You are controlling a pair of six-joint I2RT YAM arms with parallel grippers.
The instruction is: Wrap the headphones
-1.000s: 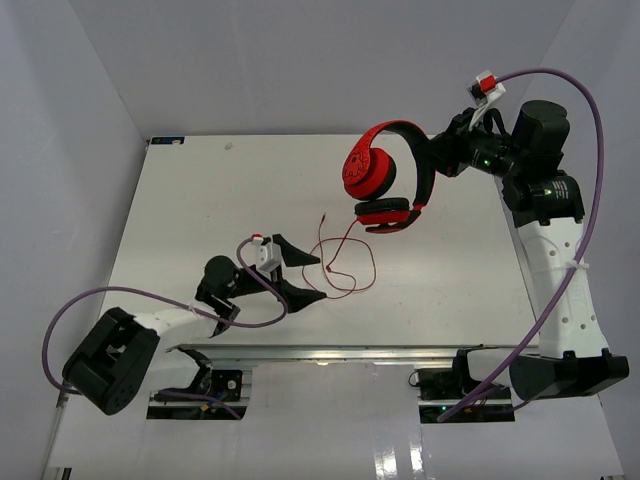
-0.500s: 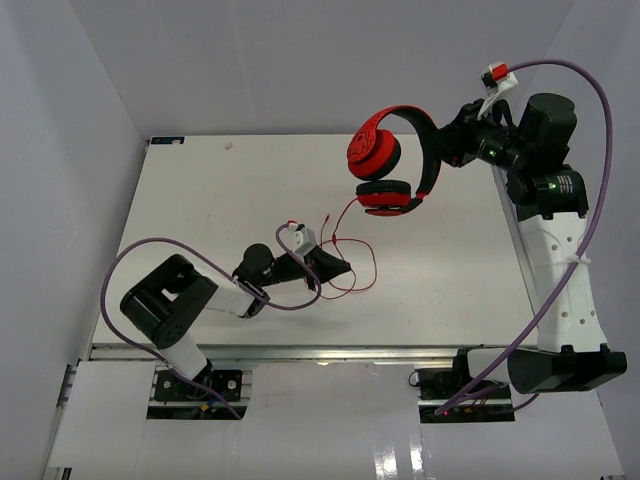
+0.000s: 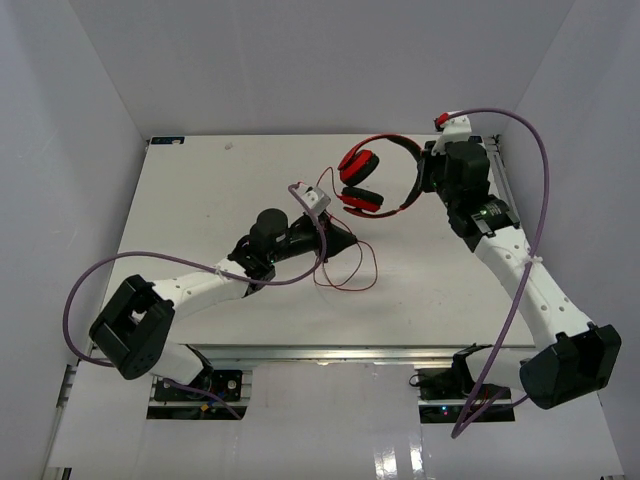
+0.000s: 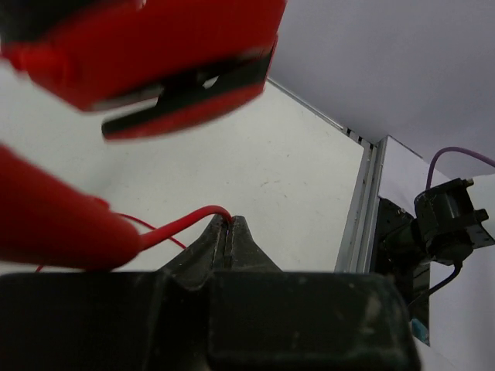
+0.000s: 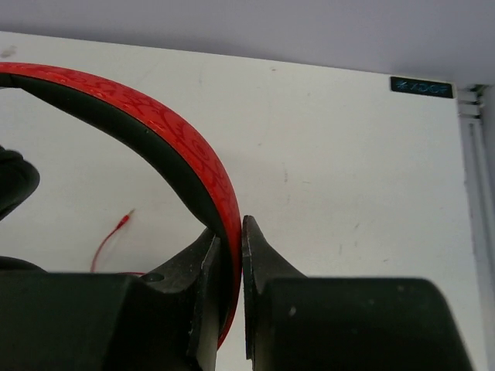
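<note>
The red headphones [image 3: 362, 182] hang above the back middle of the table, held by the headband [image 3: 408, 165] in my right gripper [image 3: 424, 178]. The right wrist view shows the gripper [image 5: 230, 232] shut on the red-and-black headband [image 5: 158, 116]. The thin red cable [image 3: 348, 272] loops over the table in front. My left gripper [image 3: 346, 241] sits just below the ear cups. In the left wrist view, my gripper [image 4: 230, 222] is shut on the cable [image 4: 179, 225], with an ear cup [image 4: 155, 46] looming blurred overhead. The cable's plug end [image 5: 117, 227] lies on the table.
Thick purple arm cables arc beside both arms [image 3: 105, 275] [image 3: 540, 190]. A metal rail [image 3: 506, 185] runs along the table's right edge, and white walls close in the back and sides. A small dark label [image 3: 167, 141] sits at the back left corner.
My left gripper went from wide open to shut on the cable as the arm reached toward the headphones. My right arm lowered the headphones toward the table.
</note>
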